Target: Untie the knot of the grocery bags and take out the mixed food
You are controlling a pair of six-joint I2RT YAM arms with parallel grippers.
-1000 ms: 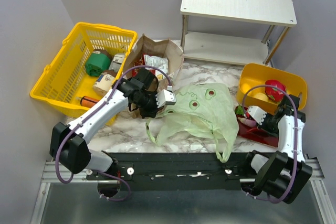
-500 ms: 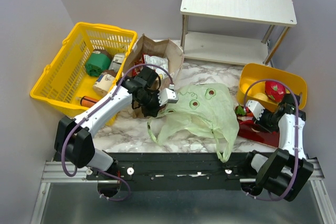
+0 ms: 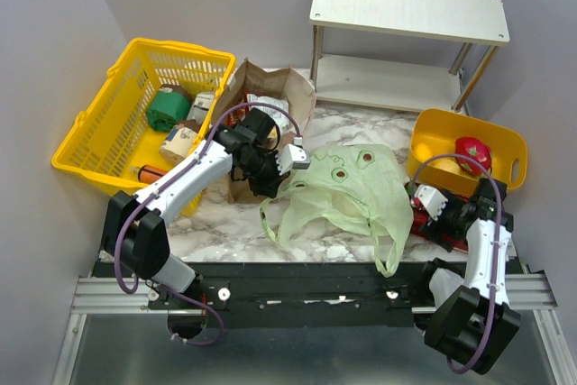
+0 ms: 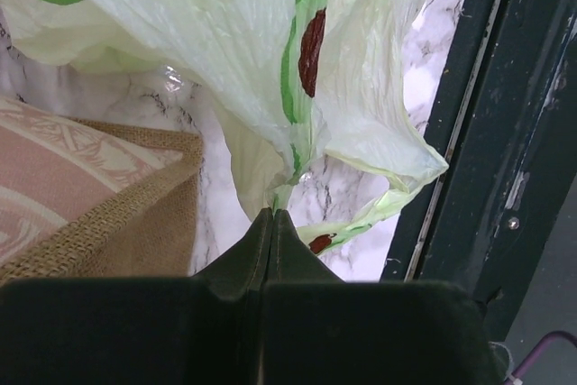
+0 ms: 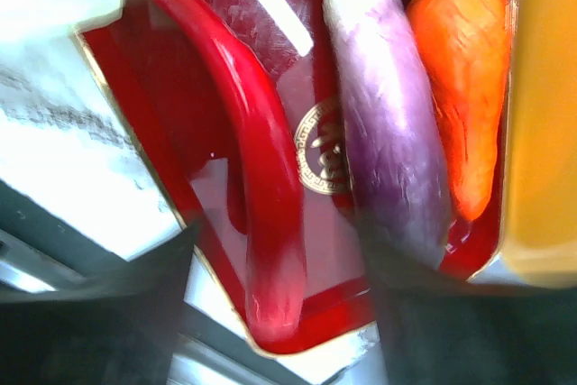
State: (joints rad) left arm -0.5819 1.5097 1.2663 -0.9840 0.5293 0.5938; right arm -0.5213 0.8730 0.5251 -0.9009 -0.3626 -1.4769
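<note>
Pinching the green bag (image 4: 225,42) up
My left fingers (image 4: 273,220) are clamped shut on a fold to lift it open; right fingers (image 3: 420,194) spread, empty, chili (image 5: 257,187) just below them.

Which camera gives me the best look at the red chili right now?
Right wrist: the red chili fills the frame, lying in the red tray. In top external the right gripper covers that tray and the chili cannot be made out. Left wrist shows none of it.
</note>
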